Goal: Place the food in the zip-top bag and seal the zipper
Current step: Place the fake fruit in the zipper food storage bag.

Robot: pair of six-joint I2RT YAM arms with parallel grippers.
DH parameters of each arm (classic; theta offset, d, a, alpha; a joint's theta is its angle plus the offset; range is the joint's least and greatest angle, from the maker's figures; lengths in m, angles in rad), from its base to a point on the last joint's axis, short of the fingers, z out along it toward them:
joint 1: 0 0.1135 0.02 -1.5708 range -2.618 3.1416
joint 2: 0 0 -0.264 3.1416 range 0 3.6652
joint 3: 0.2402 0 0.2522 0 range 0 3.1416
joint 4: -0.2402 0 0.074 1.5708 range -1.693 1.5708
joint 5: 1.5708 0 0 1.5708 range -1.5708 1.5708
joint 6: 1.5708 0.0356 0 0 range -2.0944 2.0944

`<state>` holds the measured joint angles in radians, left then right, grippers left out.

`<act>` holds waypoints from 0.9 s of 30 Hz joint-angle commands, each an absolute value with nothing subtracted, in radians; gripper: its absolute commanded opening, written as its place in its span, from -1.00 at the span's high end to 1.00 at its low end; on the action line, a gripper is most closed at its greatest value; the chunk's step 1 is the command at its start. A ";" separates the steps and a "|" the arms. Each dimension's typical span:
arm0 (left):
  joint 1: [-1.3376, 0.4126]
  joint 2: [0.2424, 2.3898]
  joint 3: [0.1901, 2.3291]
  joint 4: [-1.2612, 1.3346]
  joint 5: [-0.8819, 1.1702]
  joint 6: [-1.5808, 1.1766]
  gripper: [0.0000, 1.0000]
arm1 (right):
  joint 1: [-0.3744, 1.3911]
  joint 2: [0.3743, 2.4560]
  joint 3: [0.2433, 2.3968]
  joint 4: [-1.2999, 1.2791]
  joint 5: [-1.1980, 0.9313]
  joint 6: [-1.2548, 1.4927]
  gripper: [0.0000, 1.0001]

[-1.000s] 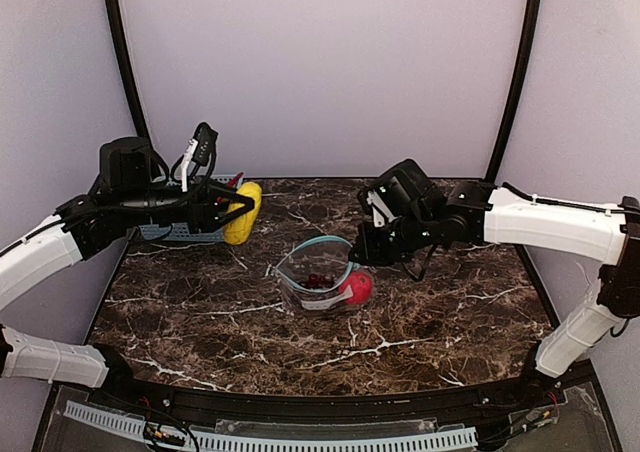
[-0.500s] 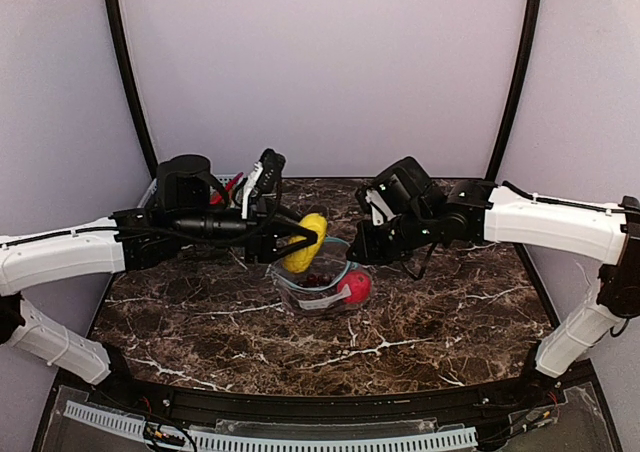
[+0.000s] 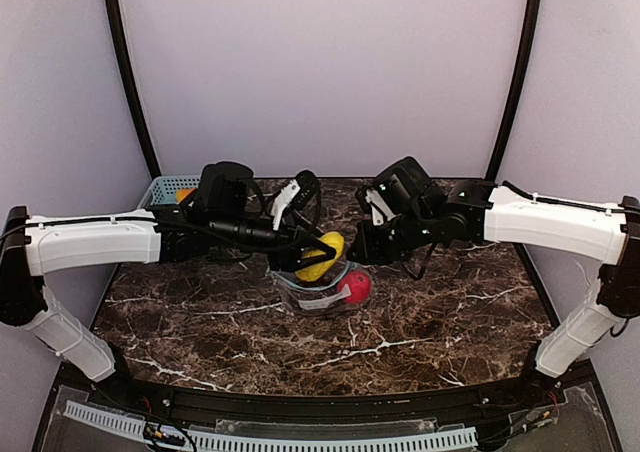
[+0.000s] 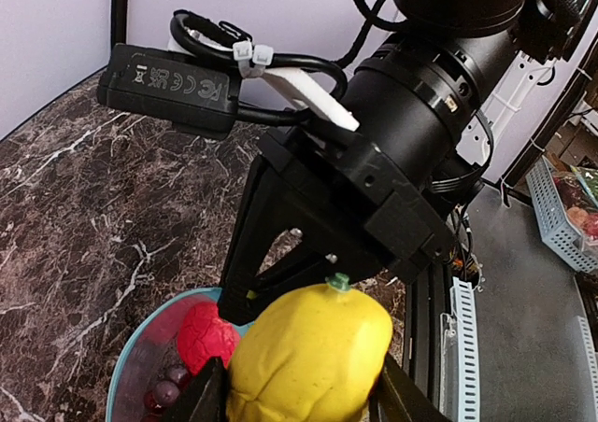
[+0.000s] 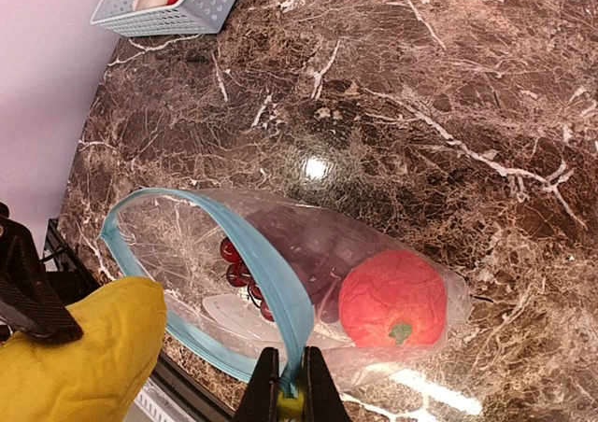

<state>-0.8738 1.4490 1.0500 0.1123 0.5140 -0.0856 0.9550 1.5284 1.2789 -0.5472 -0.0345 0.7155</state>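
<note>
Zip-top bag point(image 3: 312, 294) sat mid-table with its mouth propped open, seen from overhead. My right gripper point(image 3: 354, 254) was pinched together on the bag's far-right rim. My left gripper point(image 3: 318, 256), clamped on the yellow piece point(image 3: 322, 252), hung over the opening. A red fruit point(image 3: 356, 287) lay inside at the right end, and a blue basket point(image 3: 165, 186) stood at the table's point(image 3: 200, 322) far-left corner.

From the left wrist, the yellow piece filled the space between both fingers point(image 4: 207, 396), above the teal zipper point(image 4: 131, 347) loop. The grapes point(image 4: 166, 392) and red fruit showed below it.

From the right wrist, the jaws were closed on the zipper strip. Grapes and red fruit were bagged, and the yellow piece was at the mouth's left lip, not yet in.

I judged the task roughly half done. The yellow piece was next, I could not pick out the brown piece, and the sealing had not begun.
</note>
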 commanded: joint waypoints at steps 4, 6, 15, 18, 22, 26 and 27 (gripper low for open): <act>-0.878 1.494 1.134 -0.099 0.467 0.060 0.38 | 0.954 1.507 1.295 -0.531 -0.043 0.715 0.97; -0.879 1.501 1.142 -0.128 0.442 0.087 0.37 | 0.954 1.504 1.292 -0.530 -0.041 0.716 0.97; -0.875 1.561 1.201 -0.274 0.377 0.169 0.38 | 0.954 1.487 1.283 -0.531 -0.038 0.719 0.97; -0.872 1.587 1.246 -0.357 0.362 0.202 0.38 | 0.954 1.483 1.278 -0.531 -0.035 0.719 0.96; -0.871 1.620 1.288 -0.428 0.334 0.233 0.37 | 0.954 1.481 1.275 -0.530 -0.037 0.719 0.97; -0.870 1.632 1.309 -0.463 0.322 0.246 0.29 | 0.954 1.480 1.273 -0.531 -0.037 0.719 0.96; -0.870 1.639 1.315 -0.467 0.322 0.247 0.28 | 0.954 1.481 1.273 -0.531 -0.038 0.718 0.96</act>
